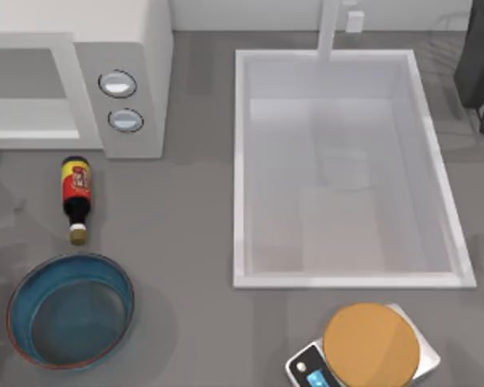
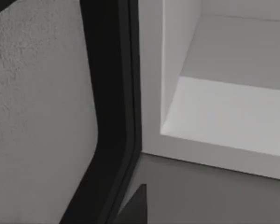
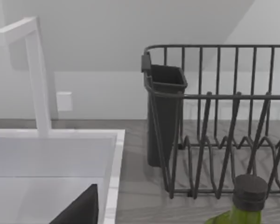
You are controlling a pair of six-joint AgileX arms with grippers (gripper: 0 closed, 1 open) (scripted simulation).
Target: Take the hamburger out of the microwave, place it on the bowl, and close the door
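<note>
The white microwave [image 1: 129, 48] stands at the table's back left, with its grey cavity [image 1: 24, 85] showing. The left wrist view looks from close by into the cavity [image 2: 233, 107], past the dark-framed door [image 2: 107, 93] with its grey window panel, which stands swung open. A dark part of my left gripper [image 2: 135, 209] shows just in front of the door's edge. The hamburger is out of view. At the front left sits the blue bowl [image 1: 70, 310] with nothing in it. My right wrist view looks toward the sink's back corner.
A dark sauce bottle [image 1: 77, 197] lies between the microwave and the bowl. A big white sink basin [image 1: 242, 161] with a faucet [image 3: 37, 74] fills the middle right. A scale with a tan disc [image 1: 369, 347] sits at the front. A dish rack [image 3: 214, 121] and a green bottle [image 3: 245, 200] stand at the right.
</note>
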